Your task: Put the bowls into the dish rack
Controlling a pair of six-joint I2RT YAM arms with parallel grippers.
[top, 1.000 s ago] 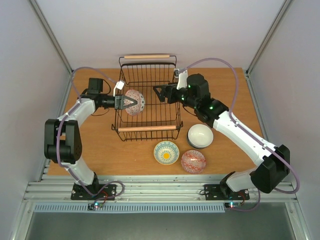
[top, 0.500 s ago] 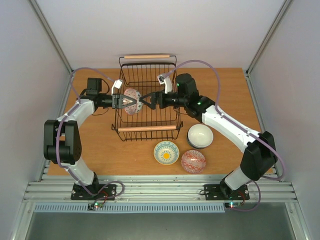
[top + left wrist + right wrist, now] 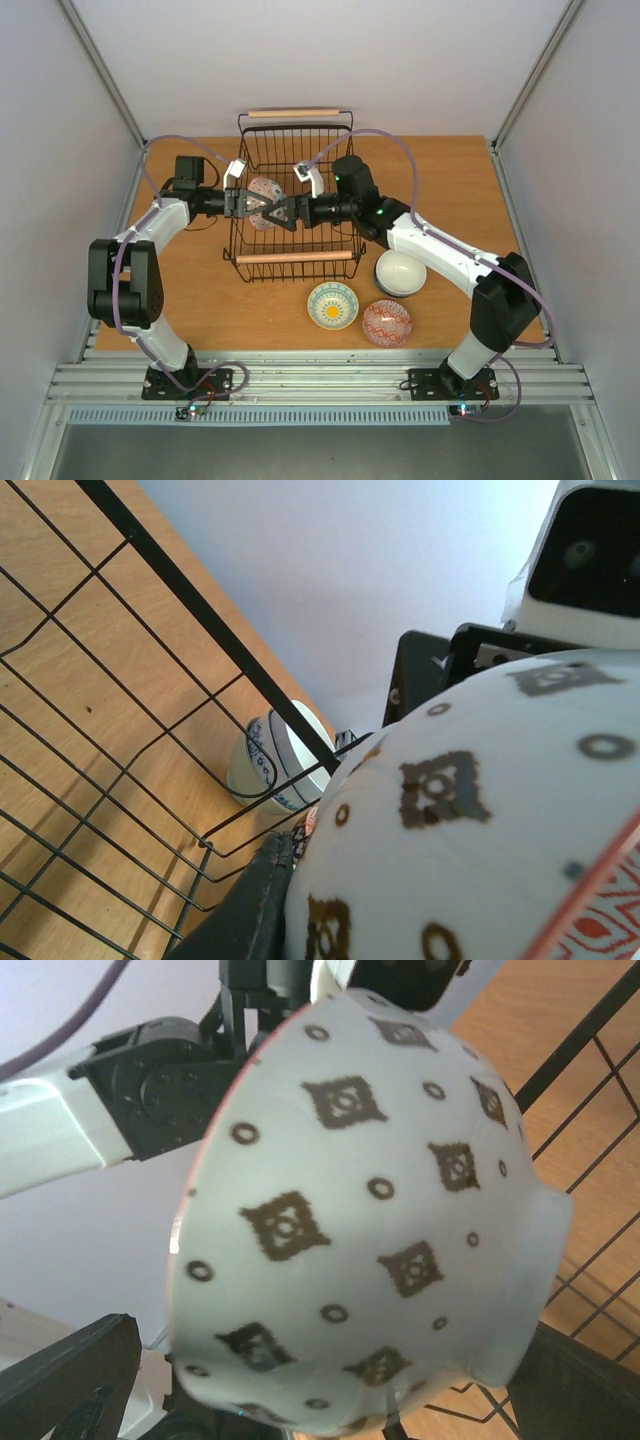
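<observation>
The dish rack, black wire with two wooden handles, stands at mid-table. My left gripper is shut on the rim of a pale bowl with a red inside, and holds it tilted above the rack's left half. In the left wrist view this bowl fills the lower right beside one dark finger. My right gripper is open, right up against the same bowl. Its dark fingers stand wide on either side of the bowl's base, and I see no contact.
Four more bowls sit on the table in front of the rack: two nested white ones with blue outside, a yellow-and-teal one and a red one. The white bowls show through the rack wires. Grey walls close in on both sides.
My right arm has swung left across the rack until its gripper meets the held bowl, and its jaws have spread wider. The left arm and its bowl have stayed still.
</observation>
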